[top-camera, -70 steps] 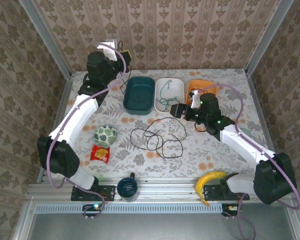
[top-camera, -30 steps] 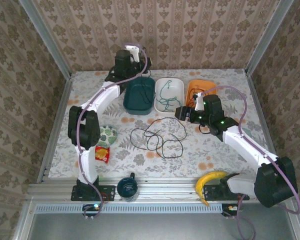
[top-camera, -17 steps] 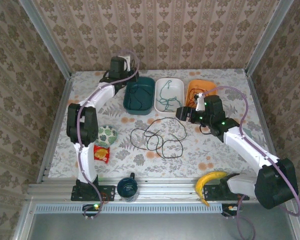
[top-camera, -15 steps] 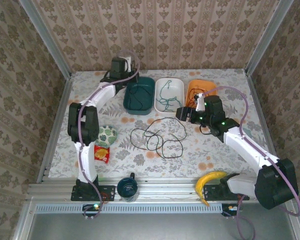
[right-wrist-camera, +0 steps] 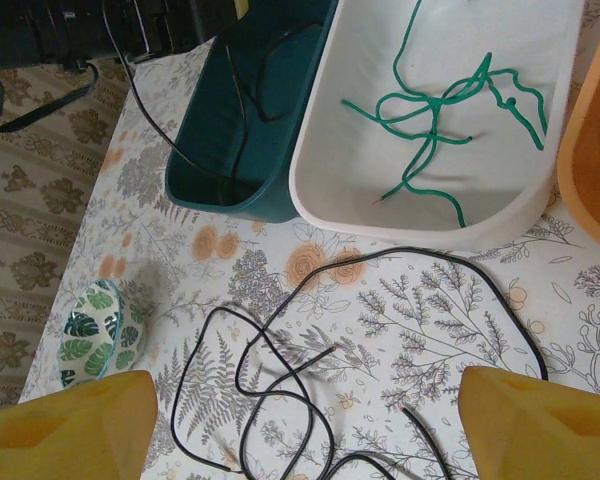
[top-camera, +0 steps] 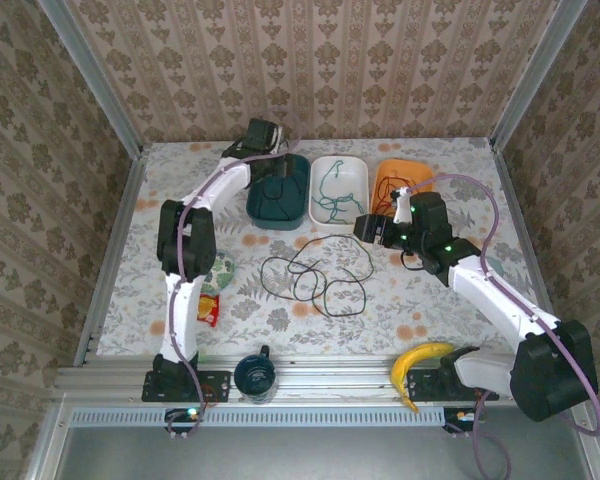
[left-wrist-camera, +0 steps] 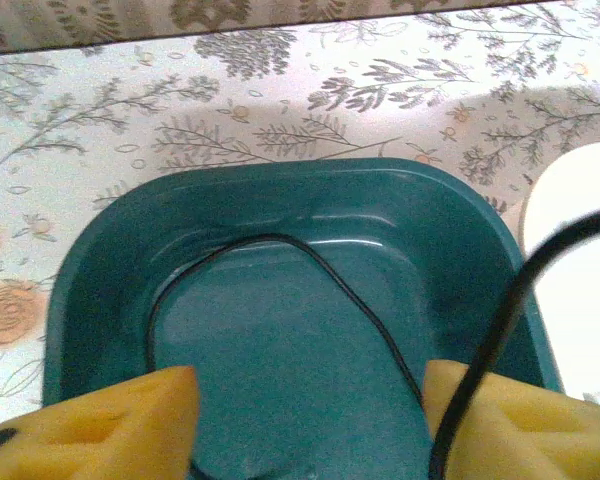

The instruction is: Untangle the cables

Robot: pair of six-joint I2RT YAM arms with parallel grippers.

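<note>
Loose black cables (top-camera: 315, 275) lie looped together mid-table, also seen in the right wrist view (right-wrist-camera: 310, 370). A green cable (top-camera: 332, 190) (right-wrist-camera: 440, 120) rests in the white bin (top-camera: 358, 175) (right-wrist-camera: 430, 225). One black cable (top-camera: 273, 200) (left-wrist-camera: 310, 260) curls inside the teal bin (top-camera: 298, 165) (left-wrist-camera: 280, 175). My left gripper (top-camera: 270, 150) (left-wrist-camera: 310, 420) hangs over that bin, open; a blurred black cable strand (left-wrist-camera: 510, 310) crosses in front of its right finger (left-wrist-camera: 550, 435). My right gripper (top-camera: 365, 228) (right-wrist-camera: 305, 420) is open above the table's black cables, holding nothing.
An orange bin (top-camera: 405, 172) (right-wrist-camera: 595, 150) stands right of the white one, partly behind my right arm. A leaf-patterned bowl (top-camera: 210, 268) (right-wrist-camera: 90, 335) and a red snack packet (top-camera: 208, 308) lie at the left. A dark mug (top-camera: 254, 374) and a banana (top-camera: 415, 362) sit near the front edge.
My left gripper swung from the back left to over the teal bin and opened its jaws; a black cable now lies in that bin. The right arm barely moved.
</note>
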